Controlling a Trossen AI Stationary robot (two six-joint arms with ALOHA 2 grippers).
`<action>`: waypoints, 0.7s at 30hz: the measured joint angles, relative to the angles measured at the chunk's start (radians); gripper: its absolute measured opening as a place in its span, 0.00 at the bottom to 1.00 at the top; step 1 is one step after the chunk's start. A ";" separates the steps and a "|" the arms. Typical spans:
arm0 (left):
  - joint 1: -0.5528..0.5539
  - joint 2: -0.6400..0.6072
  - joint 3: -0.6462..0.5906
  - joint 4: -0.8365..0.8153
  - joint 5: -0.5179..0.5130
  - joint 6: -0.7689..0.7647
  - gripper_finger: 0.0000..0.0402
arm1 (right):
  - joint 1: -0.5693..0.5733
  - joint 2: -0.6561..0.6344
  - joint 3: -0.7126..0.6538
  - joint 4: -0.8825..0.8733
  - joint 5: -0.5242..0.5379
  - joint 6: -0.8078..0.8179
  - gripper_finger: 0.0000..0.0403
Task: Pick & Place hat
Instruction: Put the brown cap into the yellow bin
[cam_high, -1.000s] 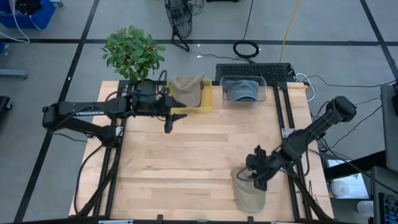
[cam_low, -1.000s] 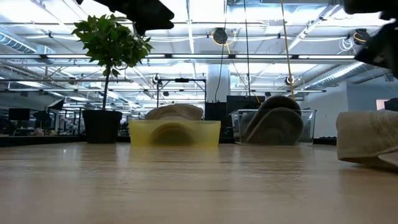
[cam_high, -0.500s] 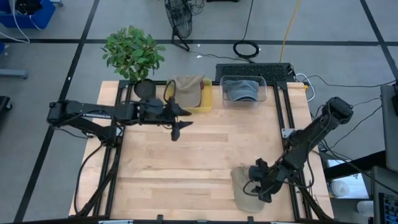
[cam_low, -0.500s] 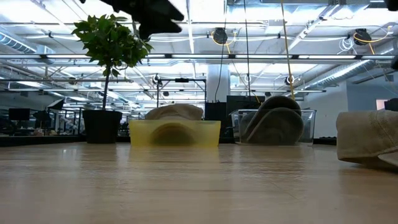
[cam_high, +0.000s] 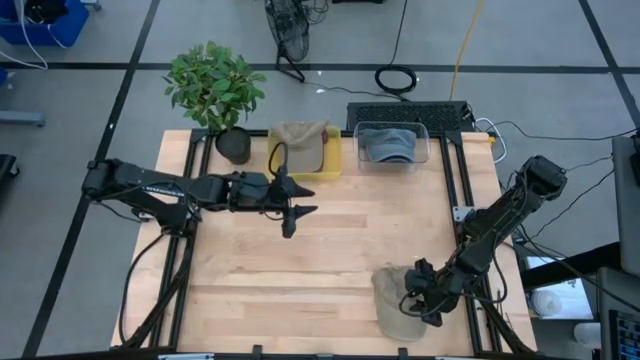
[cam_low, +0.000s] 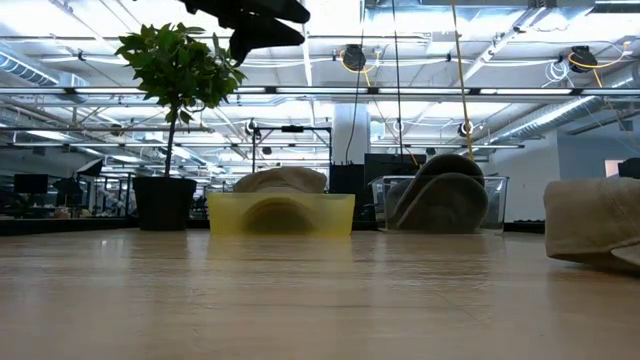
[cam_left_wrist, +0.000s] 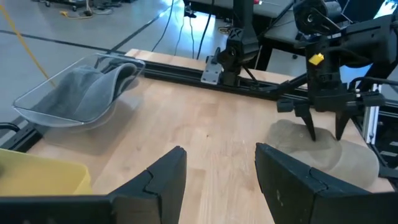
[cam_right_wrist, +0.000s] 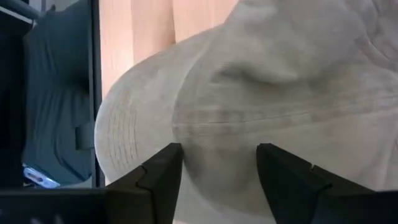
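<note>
The tan hat lies at the near right edge of the tabletop, its brim close to the edge. The right end effector is directly over its crown with fingers apart, not yet closed on fabric.

Risk: the soft crown may fold under a closing grip, leaving only a thin pinch that slips on lifting. A downward push may also shift the hat toward the edge.

Mid-tabletop, the left end effector hovers with fingers apart, holding nothing.

At the far side, the yellow bin and the clear bin each already hold a hat; a carried hat may snag on a bin rim.
</note>
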 joint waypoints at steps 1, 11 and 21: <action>-0.005 0.000 0.000 0.002 -0.007 0.002 0.48 | 0.000 0.000 0.000 0.003 0.000 -0.005 0.47; -0.015 0.000 0.000 0.004 -0.029 0.033 0.48 | 0.000 0.000 0.000 0.018 0.055 -0.088 0.34; -0.014 0.000 0.000 0.003 -0.029 0.072 0.48 | 0.000 0.000 0.000 0.021 0.054 -0.149 0.02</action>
